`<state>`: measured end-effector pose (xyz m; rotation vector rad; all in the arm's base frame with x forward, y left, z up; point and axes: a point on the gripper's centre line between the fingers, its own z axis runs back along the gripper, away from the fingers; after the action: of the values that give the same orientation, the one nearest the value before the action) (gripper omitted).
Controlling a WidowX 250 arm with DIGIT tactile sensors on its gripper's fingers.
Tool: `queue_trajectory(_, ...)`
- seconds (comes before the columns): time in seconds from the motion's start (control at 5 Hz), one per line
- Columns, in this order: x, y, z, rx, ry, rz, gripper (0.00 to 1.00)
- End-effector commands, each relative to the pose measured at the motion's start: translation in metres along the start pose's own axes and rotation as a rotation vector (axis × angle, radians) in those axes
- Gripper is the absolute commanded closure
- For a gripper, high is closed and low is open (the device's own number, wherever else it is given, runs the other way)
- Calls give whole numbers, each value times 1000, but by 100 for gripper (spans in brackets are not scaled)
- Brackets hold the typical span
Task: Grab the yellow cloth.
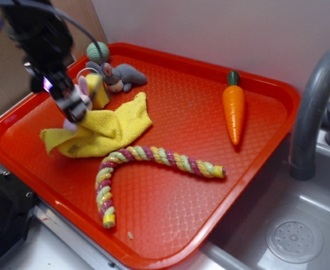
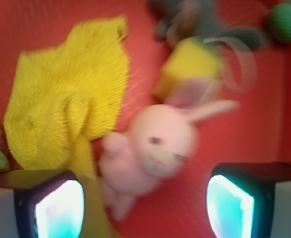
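- Over the near-left corner of a red tray (image 1: 255,169), the gripper (image 1: 75,112) of a WidowX arm hangs low, its two fingers spread wide and holding nothing.
- Directly under the jaws, the wrist view shows a pink plush rabbit (image 2: 155,148) rather than the target; it lies between the two fingertips (image 2: 58,208).
- Crumpled on the tray floor, the yellow cloth (image 1: 106,132) sits just beside the gripper. From the exterior view it spreads away from the fingers toward the tray's middle, and its long axis runs diagonally from the near-left edge up toward the toys at the back.
- Seen from the wrist, the cloth (image 2: 66,99) fills the upper left, touching the rabbit's flank, so a grab appears to call for a short shift toward that side before closing.
- Behind the rabbit stand a small yellow block (image 2: 190,67), a grey plush mouse (image 1: 123,76) and a green ball (image 1: 96,50).
- Just in front of the cloth curves a twisted rope (image 1: 154,160); a toy carrot (image 1: 233,109) lies well apart on the far side, near a grey faucet (image 1: 311,112).
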<state>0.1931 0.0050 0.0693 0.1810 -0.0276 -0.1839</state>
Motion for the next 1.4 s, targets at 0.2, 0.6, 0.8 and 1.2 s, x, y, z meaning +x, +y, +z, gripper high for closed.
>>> queue_trajectory(0.2,15,-7,-28,-69,-13,-49,100)
queue_trajectory(0.6,-3,0,38,-108,-49,2,100)
queue_trajectory(0.8,-22,6,87,-165,-150,78,100)
queue_trajectory(1.2,-16,8,91,-154,-90,68,100)
